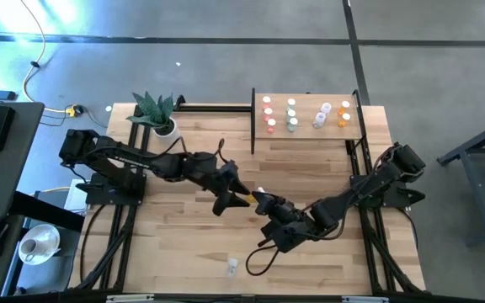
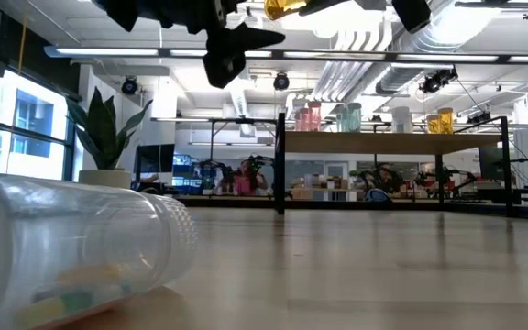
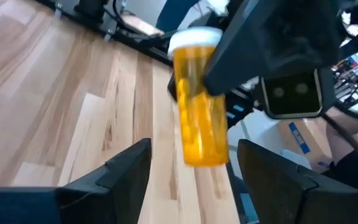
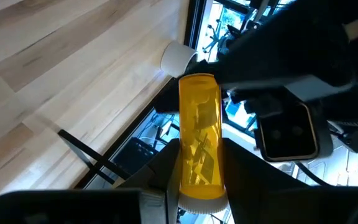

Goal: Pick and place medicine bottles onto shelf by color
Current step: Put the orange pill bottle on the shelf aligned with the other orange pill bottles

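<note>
Right fingers (image 4: 194, 180) clamp the orange bottle (image 4: 199, 152); left fingers (image 3: 135, 168) gape beside it.

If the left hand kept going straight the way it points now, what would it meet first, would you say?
Most likely the orange medicine bottle held in the right hand; it hangs just ahead of the left hand's open fingers, though the gap is hard to judge.

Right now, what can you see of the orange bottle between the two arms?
The orange bottle is a translucent amber plastic cylinder with a white cap and something loose inside. The right gripper holds it at the cap end, lifted above the table's middle. Its other end points between the open fingers of the left gripper, which don't touch it.
</note>
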Controlling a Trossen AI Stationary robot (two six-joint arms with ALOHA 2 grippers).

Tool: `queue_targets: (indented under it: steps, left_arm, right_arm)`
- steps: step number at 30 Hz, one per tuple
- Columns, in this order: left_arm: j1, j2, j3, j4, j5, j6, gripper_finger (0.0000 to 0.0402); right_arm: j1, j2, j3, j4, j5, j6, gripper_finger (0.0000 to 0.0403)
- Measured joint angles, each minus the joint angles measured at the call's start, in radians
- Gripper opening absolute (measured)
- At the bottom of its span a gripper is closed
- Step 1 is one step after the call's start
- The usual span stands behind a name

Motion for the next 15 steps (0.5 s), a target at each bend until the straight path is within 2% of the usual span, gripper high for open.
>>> queue_targets:
  steps: [15]
  left_arm:
    - [0.012, 0.001, 0.037, -0.015, 0.028, 0.023, 0.0229]
  right_arm:
    - [0.0, 0.0, 0.0, 0.002, 0.012, 0.0, 0.0087]
